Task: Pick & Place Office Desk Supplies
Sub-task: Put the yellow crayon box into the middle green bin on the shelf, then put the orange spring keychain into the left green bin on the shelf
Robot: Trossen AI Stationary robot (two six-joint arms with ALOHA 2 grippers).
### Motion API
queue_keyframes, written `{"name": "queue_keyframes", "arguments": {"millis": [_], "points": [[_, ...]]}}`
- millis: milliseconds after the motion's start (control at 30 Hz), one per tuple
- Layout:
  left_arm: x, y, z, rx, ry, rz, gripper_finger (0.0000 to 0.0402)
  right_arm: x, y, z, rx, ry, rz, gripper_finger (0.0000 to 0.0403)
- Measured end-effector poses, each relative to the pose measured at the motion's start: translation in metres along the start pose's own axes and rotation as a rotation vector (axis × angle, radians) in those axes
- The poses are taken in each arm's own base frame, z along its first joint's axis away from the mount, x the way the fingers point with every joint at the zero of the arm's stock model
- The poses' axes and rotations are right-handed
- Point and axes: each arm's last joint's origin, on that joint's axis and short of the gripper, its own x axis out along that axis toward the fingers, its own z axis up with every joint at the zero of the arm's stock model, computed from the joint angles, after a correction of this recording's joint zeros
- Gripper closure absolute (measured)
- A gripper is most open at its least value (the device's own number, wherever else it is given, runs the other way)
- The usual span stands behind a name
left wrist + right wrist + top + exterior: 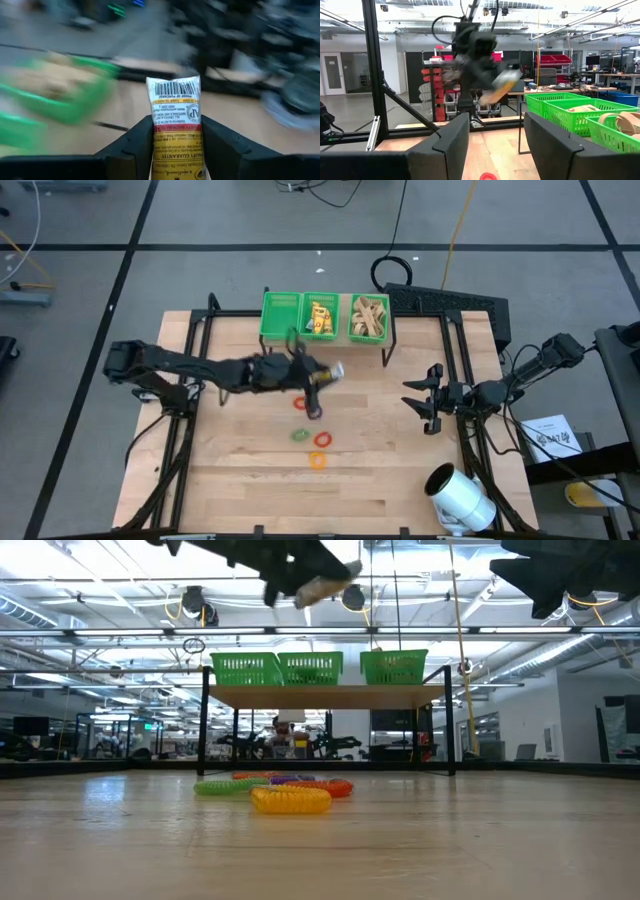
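— Wood underneath, then: what does the surface look like?

— Pale butcher-block planks form the table (380,470), with a black tube frame along its sides. At the far edge sit three green plastic baskets (325,317) with slatted mesh walls. The middle one holds yellow oblong pieces (320,319), the right one tan rubber-band loops (369,318).

— And loose on the boards?

— Small ridged rings (318,438) lie in a scatter near the middle: purple, green, red and orange-yellow. From table height they look like coiled, springy bands. A large smooth white cylinder (460,498) lies on its side near the front right corner.

— What is the left gripper doing?

— The left gripper (322,376) hangs above the table, just in front of the baskets. Its fingers (125,147) pinch a slim yellow-and-white wrapped packet (175,125). Its crimped end, printed with a barcode, sticks out past the fingertips.

— And the other arm?

— The right gripper (428,400) waits over the right side of the table, its jaws spread with nothing between them.
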Motion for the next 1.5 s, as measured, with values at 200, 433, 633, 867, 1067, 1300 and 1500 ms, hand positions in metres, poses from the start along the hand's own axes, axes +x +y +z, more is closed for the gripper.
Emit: {"name": "queue_keyframes", "arguments": {"millis": [200, 433, 633, 867, 1067, 1300, 1500], "points": [[-0.016, 0.038, 0.027, -0.056, -0.148, 0.316, 0.0248, 0.0, 0.0, 0.0, 0.0, 0.0, -0.001, 0.022], [-0.009, 0.086, 0.025, -0.288, -0.217, 0.482, 0.0247, 0.0, 0.0, 0.0, 0.0, 0.0, 0.0, 0.022], [0.007, 0.115, 0.009, -0.506, -0.246, 0.549, 0.0247, 0.0, 0.0, 0.0, 0.0, 0.0, 0.0, 0.022], [0.025, 0.127, -0.004, -0.577, -0.288, 0.516, 0.0245, 0.0, 0.0, 0.0, 0.0, 0.0, -0.001, 0.022], [0.029, 0.131, -0.006, -0.579, -0.31, 0.489, 0.0199, 0.0, 0.0, 0.0, 0.0, 0.001, -0.002, 0.022], [0.029, 0.129, -0.004, -0.548, -0.295, 0.449, 0.0123, 0.0, 0.0, 0.0, -0.001, 0.001, -0.002, 0.022], [0.02, 0.119, 0.009, -0.427, -0.244, 0.196, 0.0093, 0.0, 0.0, 0.0, 0.0, 0.0, -0.003, 0.022]]}}
